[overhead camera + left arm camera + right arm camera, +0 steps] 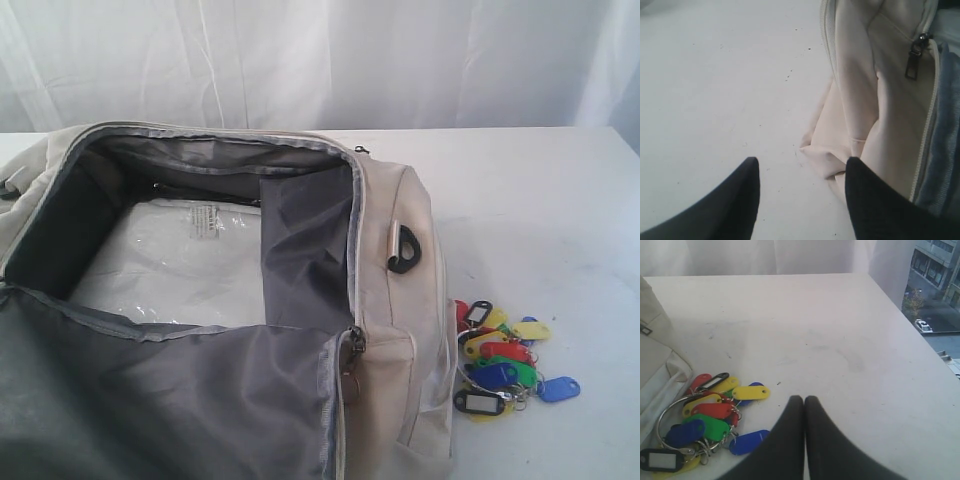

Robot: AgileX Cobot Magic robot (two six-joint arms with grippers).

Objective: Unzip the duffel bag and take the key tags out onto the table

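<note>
Exterior view showing duffel bag (400, 300) gaping unzipped, key tags (505, 365) lying on table (560, 200) beside it — task appearing done; right gripper (804, 402) hovering, fingers (787, 445) together, left gripper (802, 162) fingers (737, 200) apart, both empty — only arms' retreat likely remaining

Exterior camera sits close and high, looking down into the duffel bag (400, 300) filling frame left, key tags (505, 365) lower right. Left wrist camera hangs low over the table (715, 100), tight on the bag's outer wall. Right wrist camera looks across the table, sharing those tags with the exterior view.
</note>
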